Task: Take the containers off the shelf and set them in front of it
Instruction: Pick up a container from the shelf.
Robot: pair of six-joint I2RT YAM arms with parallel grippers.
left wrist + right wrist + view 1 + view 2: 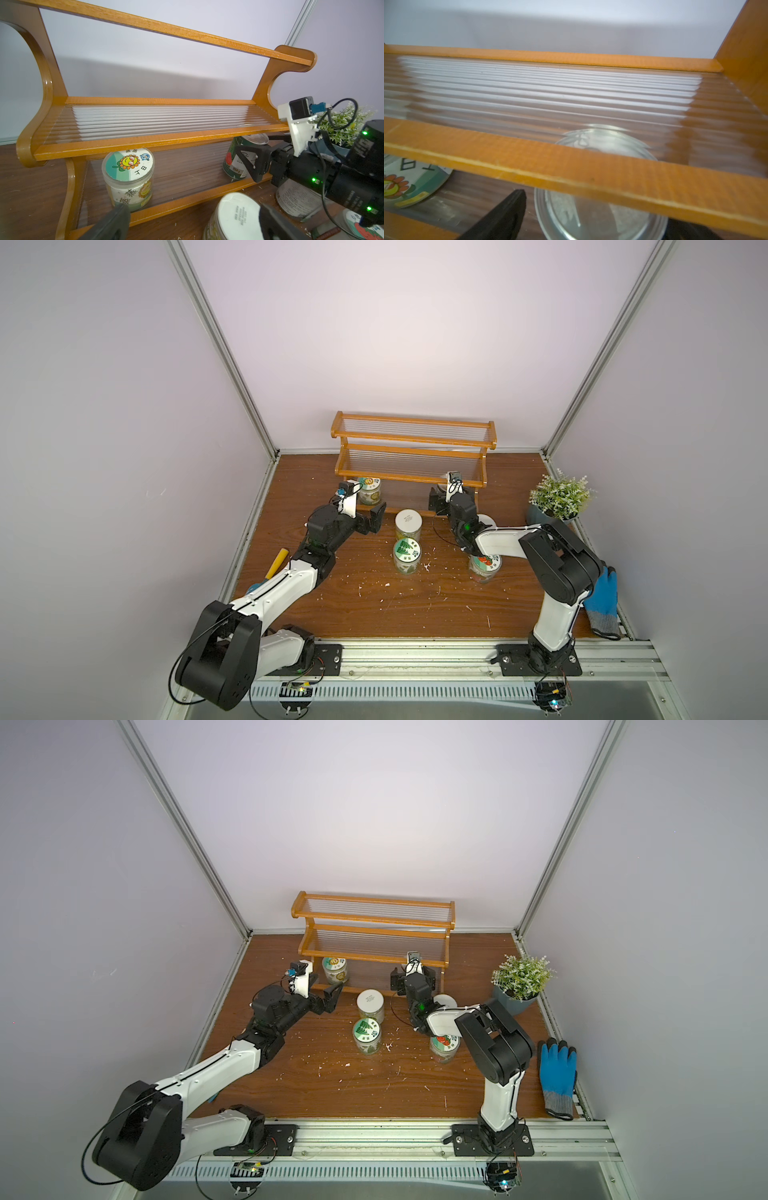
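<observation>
Orange-brown shelf (pixel 409 442): two containers stand on its bottom tier, sunflower jar (pixel 369 490) at the left end, metal can (pixel 241 158) at the right. Your right gripper (pixel 452 501) has its fingers spread either side of the can, close under the middle rail. Your left gripper (pixel 365 514), fingers spread, sits before the sunflower jar, with the white-lidded jar (pixel 408 522) just beside it.

The shelf's (pixel 571 166) orange rail crosses above a silver can (pixel 591 220), partly seen through the ribbed tier. 1 black finger (pixel 500 218) stands just beside it, a sunflower-lidded jar (pixel 409 182) farther off.
</observation>
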